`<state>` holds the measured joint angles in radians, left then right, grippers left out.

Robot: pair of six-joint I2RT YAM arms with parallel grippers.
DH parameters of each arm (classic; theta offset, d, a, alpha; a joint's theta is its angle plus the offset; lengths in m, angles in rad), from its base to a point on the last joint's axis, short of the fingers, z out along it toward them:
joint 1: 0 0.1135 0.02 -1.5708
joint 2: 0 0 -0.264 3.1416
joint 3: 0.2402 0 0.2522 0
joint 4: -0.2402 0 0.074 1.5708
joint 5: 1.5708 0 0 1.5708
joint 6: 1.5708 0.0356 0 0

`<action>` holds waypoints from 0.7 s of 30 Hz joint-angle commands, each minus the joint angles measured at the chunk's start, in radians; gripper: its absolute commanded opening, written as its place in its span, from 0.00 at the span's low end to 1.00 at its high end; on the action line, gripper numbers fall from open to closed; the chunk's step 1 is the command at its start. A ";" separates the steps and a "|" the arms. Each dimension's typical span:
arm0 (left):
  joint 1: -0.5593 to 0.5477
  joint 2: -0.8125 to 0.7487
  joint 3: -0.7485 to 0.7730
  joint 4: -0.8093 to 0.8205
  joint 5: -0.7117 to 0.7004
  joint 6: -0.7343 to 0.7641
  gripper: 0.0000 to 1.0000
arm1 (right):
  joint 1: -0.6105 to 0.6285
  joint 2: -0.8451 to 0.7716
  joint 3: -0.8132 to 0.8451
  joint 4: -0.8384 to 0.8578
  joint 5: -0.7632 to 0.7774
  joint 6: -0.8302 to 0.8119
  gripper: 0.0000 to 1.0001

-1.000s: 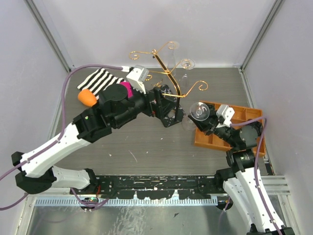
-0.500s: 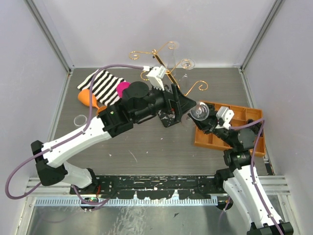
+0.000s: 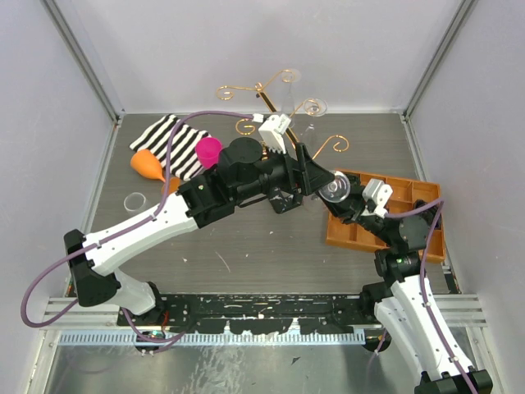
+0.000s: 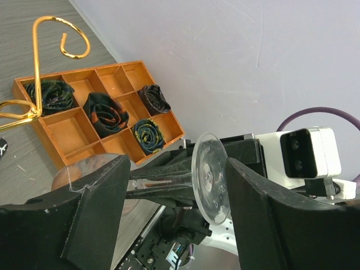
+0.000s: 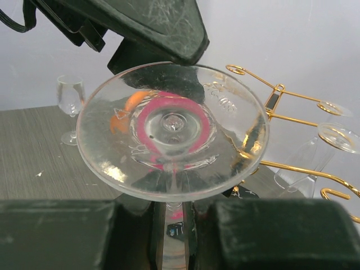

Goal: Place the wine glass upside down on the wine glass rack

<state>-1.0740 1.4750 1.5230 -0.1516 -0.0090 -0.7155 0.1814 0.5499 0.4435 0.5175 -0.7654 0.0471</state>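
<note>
The wine glass (image 5: 171, 129) hangs just right of the wine glass rack (image 4: 35, 67). It is likely light, slick and brittle. The right gripper (image 5: 174, 228) is clamped on its stem. The left gripper (image 4: 174, 180) stands apart around it. The stem looks like the safest hold.

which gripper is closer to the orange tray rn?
Right. The right gripper hangs over the orange tray's left end; the left gripper sits beyond that end, toward the rack.

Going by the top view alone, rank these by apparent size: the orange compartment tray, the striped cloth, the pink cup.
1. orange compartment tray, even though partly covered
2. striped cloth
3. pink cup, clearly smallest
</note>
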 commanded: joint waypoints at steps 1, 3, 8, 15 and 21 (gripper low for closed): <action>0.003 0.004 0.030 0.043 0.009 0.000 0.74 | 0.004 -0.016 0.052 0.094 -0.005 -0.003 0.01; 0.003 0.003 0.028 0.039 0.003 0.005 0.72 | 0.004 -0.025 0.050 0.093 -0.005 -0.003 0.01; 0.002 0.000 0.025 0.022 -0.019 0.021 0.66 | 0.004 -0.036 0.049 0.085 0.003 -0.005 0.01; 0.003 -0.007 0.011 0.019 -0.032 0.030 0.58 | 0.004 -0.033 0.051 0.084 0.012 -0.007 0.01; 0.003 -0.015 0.004 0.009 -0.055 0.036 0.49 | 0.003 -0.043 0.049 0.084 0.020 -0.008 0.01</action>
<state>-1.0740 1.4780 1.5230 -0.1463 -0.0254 -0.7052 0.1814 0.5255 0.4435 0.5140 -0.7712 0.0471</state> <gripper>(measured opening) 0.515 0.196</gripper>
